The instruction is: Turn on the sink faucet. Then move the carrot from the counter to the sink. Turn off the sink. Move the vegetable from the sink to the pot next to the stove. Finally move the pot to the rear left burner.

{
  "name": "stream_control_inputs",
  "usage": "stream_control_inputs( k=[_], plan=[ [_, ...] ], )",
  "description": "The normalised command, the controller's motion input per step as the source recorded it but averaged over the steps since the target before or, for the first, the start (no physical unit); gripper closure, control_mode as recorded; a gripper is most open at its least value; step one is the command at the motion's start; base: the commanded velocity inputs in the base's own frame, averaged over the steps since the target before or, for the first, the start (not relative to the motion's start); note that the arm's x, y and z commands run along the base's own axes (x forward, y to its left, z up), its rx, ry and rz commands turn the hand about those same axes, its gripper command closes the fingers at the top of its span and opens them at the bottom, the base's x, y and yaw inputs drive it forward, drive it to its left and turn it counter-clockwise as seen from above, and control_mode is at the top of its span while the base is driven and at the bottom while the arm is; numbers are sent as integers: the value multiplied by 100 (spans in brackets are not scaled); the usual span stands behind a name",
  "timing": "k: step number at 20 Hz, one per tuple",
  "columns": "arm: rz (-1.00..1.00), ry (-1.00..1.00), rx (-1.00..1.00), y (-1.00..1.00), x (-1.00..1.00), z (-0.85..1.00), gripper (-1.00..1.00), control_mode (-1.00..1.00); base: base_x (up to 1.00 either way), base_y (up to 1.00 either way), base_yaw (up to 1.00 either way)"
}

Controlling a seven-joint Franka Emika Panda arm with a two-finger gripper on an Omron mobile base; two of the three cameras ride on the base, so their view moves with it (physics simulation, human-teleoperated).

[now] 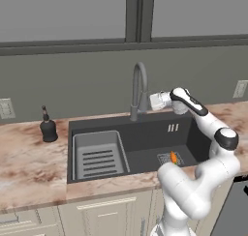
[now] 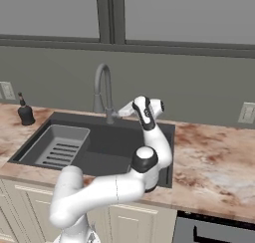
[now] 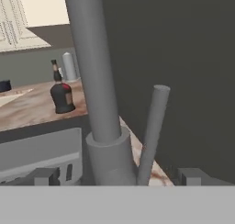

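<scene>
The grey gooseneck faucet (image 1: 139, 92) (image 2: 102, 87) (image 3: 94, 71) stands behind the dark sink (image 1: 145, 133) (image 2: 104, 150). My gripper (image 1: 147, 103) (image 2: 119, 112) (image 3: 119, 176) is open at the faucet's base, coming in from the right. In the hand view its fingertips (image 3: 46, 176) straddle the base and the thin handle lever (image 3: 153, 131), which slants upward. The orange carrot (image 1: 173, 157) lies in the sink's right basin on the drain. I see no water running. The pot is out of view.
A grey dish rack (image 1: 97, 155) (image 2: 60, 145) fills the sink's left half. A dark bottle (image 1: 48, 126) (image 2: 25, 110) (image 3: 62, 92) stands on the counter to the left. The stove edge (image 1: 237, 206) (image 2: 214, 232) lies at the lower right.
</scene>
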Motion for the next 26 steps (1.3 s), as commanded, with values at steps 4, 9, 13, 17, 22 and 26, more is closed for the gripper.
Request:
stream_control_inputs(
  k=[4, 9, 13, 17, 22, 26],
  plan=[
    [-2, -2, 0, -55, -1, 0, -100, -100, 0, 0, 0],
    [-3, -5, 0, -60, -12, 0, -100, -100, 0, 0, 0],
    [-8, -5, 0, -51, -43, 13, -100, -100, 0, 0, 0],
    [-14, 0, 0, -38, -53, 27, -100, -100, 0, 0, 0],
    [-16, 0, 0, -27, -48, 21, -100, -100, 0, 0, 0],
    [-23, 1, 0, -21, -49, 19, -100, -100, 0, 0, 0]
  ],
)
